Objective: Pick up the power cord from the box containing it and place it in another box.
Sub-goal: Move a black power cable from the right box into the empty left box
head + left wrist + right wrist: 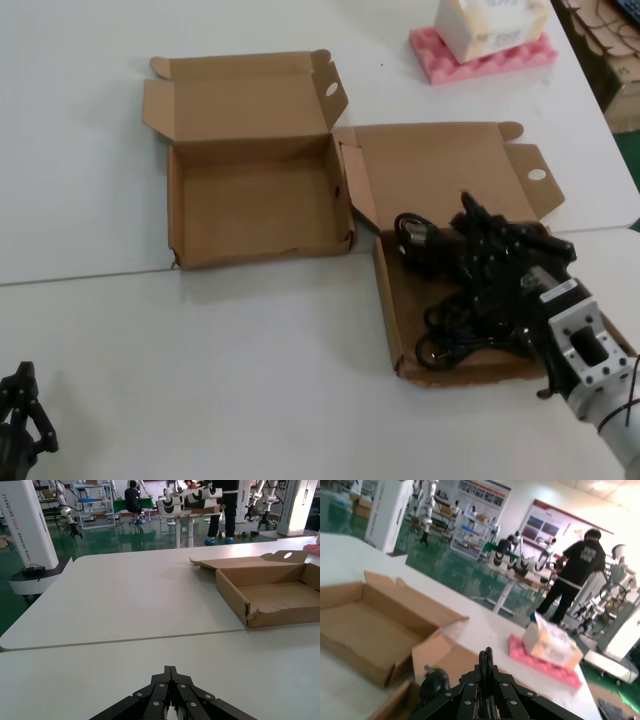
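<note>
the power cord (pixel 455 300) lies coiled in the right box (pixel 440 170), a black, floppy and rather light bundle, so i think it is best taken across several loops near the middle. the right gripper (pixel 478 235) is raised over the coil with fingers together; whether it really holds the cord i cannot tell. the empty box (pixel 255 195) stands just beside. the left gripper (pixel 170 680) rests closed and holds nothing, near the table (pixel 250 370) edge.
</note>
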`<state>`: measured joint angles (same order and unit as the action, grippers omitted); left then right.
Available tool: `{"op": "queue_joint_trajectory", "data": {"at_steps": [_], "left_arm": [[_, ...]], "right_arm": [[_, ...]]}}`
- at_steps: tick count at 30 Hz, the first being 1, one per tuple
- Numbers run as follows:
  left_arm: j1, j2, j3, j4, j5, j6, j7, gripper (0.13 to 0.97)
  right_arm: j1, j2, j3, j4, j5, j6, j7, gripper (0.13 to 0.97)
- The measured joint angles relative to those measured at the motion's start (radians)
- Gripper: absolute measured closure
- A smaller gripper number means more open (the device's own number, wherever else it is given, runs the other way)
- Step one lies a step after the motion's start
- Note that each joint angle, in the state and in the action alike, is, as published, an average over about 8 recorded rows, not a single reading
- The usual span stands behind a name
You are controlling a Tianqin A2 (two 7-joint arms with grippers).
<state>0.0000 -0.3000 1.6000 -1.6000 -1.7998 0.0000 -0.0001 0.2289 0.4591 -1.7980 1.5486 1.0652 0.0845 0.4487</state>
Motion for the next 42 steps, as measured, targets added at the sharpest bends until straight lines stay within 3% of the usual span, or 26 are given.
{"op": "queue_joint_trajectory", "data": {"at_steps": [8,14,19,24,29,34,42], "left_arm": [[0.0,0.0,0.0,0.0,0.0,0.0,0.0,0.934],[0.0,0.0,0.0,0.0,0.0,0.0,0.0,0.934],[0.0,0.0,0.0,0.0,0.0,0.0,0.0,0.934],[0.0,0.0,0.0,0.0,0.0,0.0,0.0,0.934],[0.0,0.0,0.0,0.0,0.0,0.0,-0.001,0.934],[0.0,0.0,0.0,0.0,0.0,0.0,-0.001,0.934],[0.0,0.0,0.0,0.0,0.0,0.0,-0.001,0.934]], "right_arm": [[-0.055,-0.064,0.088,0.228,-0.07,-0.109,0.0,0.913],[0.046,-0.135,0.022,0.229,-0.066,-0.143,0.0,0.914],[0.235,-0.243,-0.061,0.059,-0.069,-0.188,0.0,0.914],[0.421,-0.372,-0.09,-0.169,-0.192,-0.292,0.0,0.915],[0.569,-0.436,-0.151,-0.397,-0.28,-0.319,0.0,0.915],[0.698,-0.453,-0.282,-0.624,-0.196,-0.238,0.0,0.915],[0.872,-0.458,-0.631,-0.916,-0.046,-0.033,0.0,0.898]]}}
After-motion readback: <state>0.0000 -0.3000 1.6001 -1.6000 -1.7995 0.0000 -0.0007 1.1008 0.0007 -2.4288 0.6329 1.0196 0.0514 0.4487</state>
